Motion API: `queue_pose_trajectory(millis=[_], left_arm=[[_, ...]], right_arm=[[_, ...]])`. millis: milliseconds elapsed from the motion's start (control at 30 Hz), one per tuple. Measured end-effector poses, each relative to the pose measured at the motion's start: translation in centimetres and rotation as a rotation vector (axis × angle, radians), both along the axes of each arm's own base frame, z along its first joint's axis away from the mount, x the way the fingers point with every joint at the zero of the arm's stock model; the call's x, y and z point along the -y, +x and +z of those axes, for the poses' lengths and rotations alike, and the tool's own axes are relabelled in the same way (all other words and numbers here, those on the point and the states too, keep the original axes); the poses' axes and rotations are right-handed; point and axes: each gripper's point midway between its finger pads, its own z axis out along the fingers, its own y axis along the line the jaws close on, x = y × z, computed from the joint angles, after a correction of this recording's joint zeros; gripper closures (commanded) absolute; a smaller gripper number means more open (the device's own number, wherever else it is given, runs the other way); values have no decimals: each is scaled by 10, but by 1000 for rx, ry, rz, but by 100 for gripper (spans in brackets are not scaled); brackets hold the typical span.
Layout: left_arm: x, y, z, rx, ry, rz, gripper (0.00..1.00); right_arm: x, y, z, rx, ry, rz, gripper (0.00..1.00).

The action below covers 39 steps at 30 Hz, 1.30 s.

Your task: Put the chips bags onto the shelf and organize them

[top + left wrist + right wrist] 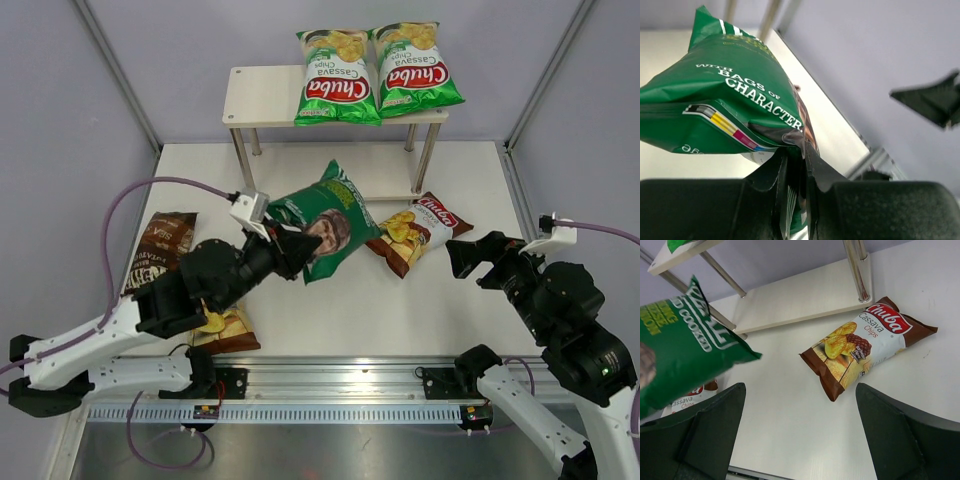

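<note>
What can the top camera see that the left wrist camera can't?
Only the top camera shows the two bright green bags lying on the shelf and a brown-and-white bag on the table. Only the left wrist camera shows the words "With bags of character". Both show the dark green bag pinched in the left fingers.

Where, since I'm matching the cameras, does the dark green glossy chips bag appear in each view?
Top external: dark green glossy chips bag at centre, pinched by left hand.
Left wrist: bag fills upper left.
Right wrist: bag at left edge.
Shared landmark: silver-legged cream shelf.
</note>
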Motion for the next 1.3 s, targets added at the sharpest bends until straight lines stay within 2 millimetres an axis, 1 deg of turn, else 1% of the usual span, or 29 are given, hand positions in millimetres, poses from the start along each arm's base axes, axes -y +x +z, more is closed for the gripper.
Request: queue_pose_trajectory(millis=[67,100,233,367,533,567,633,700,800,900,1000,1033,1100,1200,1300], left_arm=[[-15,11,21,9,-9,61,100],[-24,20,33,12,-19,97,100],[-57,49,70,30,-52,236,100],[-86,58,93,40,-65,323,100],[-120,63,113,67,-69,439,100],[-129,64,121,80,-70,466,100],[-139,67,131,94,-73,506,100],[-153,72,149,116,-94,556,100],[-170,88,178,146,-130,630,100],[-183,112,199,161,-160,683,100],[-190,147,207,163,-186,704,100],[-189,157,206,159,-188,698,100],[-188,186,200,141,-202,685,100],[-177,230,187,118,-224,636,100],[-164,266,173,121,-235,598,100]], right_arm=[[0,0,1,1,1,0,0],[0,0,1,2,2,-1,1],[-1,1,1,-1,5,1,0],[-3,1,2,-2,9,10,1],[-4,-1,7,11,19,21,0],[-4,-1,8,12,20,22,0],[-4,-2,10,15,21,23,1],[-5,-2,10,18,23,25,1],[-5,-2,12,23,27,25,1],[-5,-2,13,24,31,25,0],[-5,-2,13,26,33,26,0],[-5,-3,14,29,35,26,0],[-4,-5,18,39,42,29,1],[-4,-9,27,60,55,37,0],[-3,-15,34,83,68,47,1]])
